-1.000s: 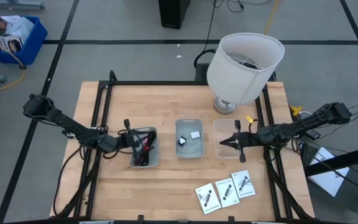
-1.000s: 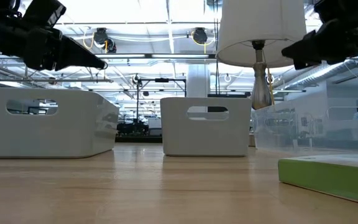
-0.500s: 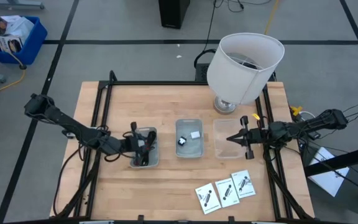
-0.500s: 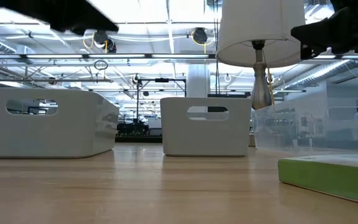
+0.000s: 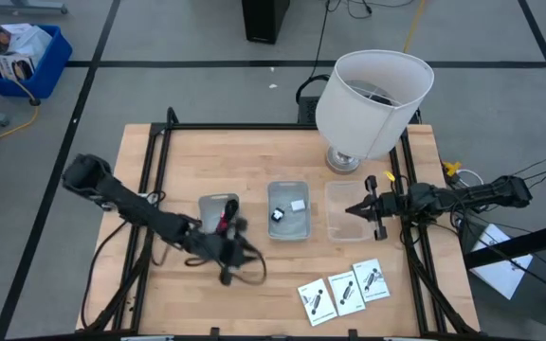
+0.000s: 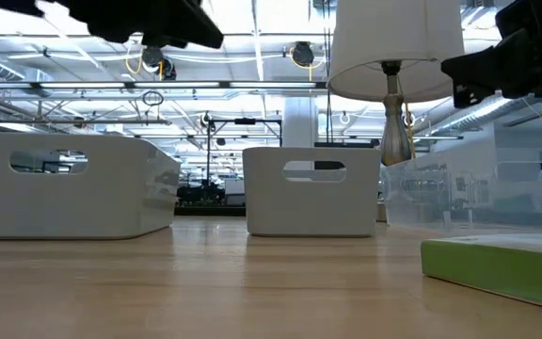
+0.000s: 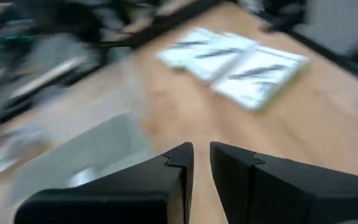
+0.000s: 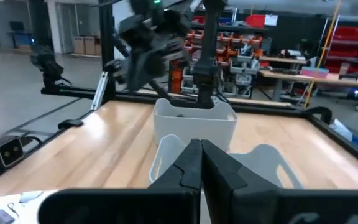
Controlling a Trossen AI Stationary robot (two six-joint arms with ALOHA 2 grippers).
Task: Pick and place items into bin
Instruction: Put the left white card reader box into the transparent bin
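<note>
Left gripper (image 5: pixel 227 268) off left bin (image 5: pixel 218 204) toward front edge, fingers nearly closed, hold unclear. Right gripper (image 5: pixel 355 210) closed, empty, waits over clear bin (image 5: pixel 335 223). Likely next: cards (image 5: pixel 344 290) near front-right corner.

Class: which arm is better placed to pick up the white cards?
Probably left: the right tool, shut and empty, hangs just behind the cards, but the left tool, slightly open, is swinging toward them.

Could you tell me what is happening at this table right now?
The left gripper, nearly closed and holding nothing, points toward the three white cards lying on the table. The right gripper hovers shut over the clear bin. A tiny white block and a tiny black block sit in the middle bin.
</note>
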